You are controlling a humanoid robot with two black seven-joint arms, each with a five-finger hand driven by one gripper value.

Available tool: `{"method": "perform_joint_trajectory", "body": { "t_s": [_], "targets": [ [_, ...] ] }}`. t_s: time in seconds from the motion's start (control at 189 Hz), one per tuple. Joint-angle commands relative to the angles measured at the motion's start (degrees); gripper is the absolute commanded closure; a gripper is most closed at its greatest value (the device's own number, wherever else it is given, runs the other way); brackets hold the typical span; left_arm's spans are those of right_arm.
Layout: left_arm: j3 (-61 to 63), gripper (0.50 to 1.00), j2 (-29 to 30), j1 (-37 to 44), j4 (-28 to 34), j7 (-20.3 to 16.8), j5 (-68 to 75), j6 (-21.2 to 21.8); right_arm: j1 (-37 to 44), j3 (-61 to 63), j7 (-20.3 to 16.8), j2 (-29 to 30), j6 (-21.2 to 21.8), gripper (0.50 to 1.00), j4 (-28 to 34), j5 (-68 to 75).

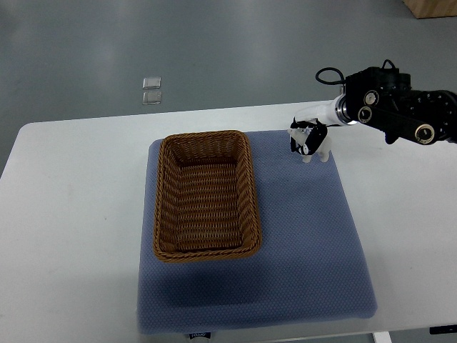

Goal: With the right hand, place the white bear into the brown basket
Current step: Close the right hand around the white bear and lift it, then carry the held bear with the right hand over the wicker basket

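The white bear (319, 148) is a small white toy at the far right corner of the blue mat (300, 243), its legs touching or just above the cloth. My right hand (303, 138) comes in from the right edge on a black arm with a white wrist, and its dark fingers are curled around the bear's left side. The brown basket (245, 187) is an empty rectangular wicker one on the left half of the mat, about a hand's width to the left of the bear. My left arm does not show.
The mat lies on a white table (71, 214) whose far edge runs just behind the hand. On the grey floor beyond are two small clear squares (151, 91) and a wooden box corner (432, 7).
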Motion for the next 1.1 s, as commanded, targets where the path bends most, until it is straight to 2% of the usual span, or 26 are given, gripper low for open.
{"method": "perform_joint_trajectory", "body": {
  "t_s": [0.0, 0.143, 0.307, 0.634, 0.877, 1.094],
  "targets": [
    [0.0, 0.5, 0.0, 0.0, -0.1, 0.0, 0.0, 0.0, 3.8, 0.1, 0.1, -3.1, 0.7, 1.0, 2.8, 0.4],
    [0.0, 0.5, 0.0, -0.1, -0.2, 0.0, 0.0, 0.0, 8.6, 0.1, -0.1, -6.4, 1.3, 1.0, 7.1, 2.1],
    [0.1, 0.5, 0.0, -0.1, -0.1, 0.0, 0.0, 0.0, 14.3, 0.1, -0.2, -8.0, 2.1, 1.0, 9.3, 5.1],
    [0.1, 0.5, 0.0, -0.1, -0.1, 0.0, 0.0, 0.0, 21.9, -0.5, -0.6, -6.7, 2.8, 1.0, 12.1, 7.6],
    [0.1, 0.5, 0.0, -0.1, -0.1, 0.0, 0.0, 0.0, 21.9, -1.4, -0.6, 2.3, 0.5, 1.0, 11.6, 8.5],
    [0.1, 0.5, 0.0, -0.3, -0.1, 0.0, 0.0, 0.0, 18.0, -2.9, -0.6, 13.0, -4.0, 1.0, 6.4, 8.9]
  ]
}}
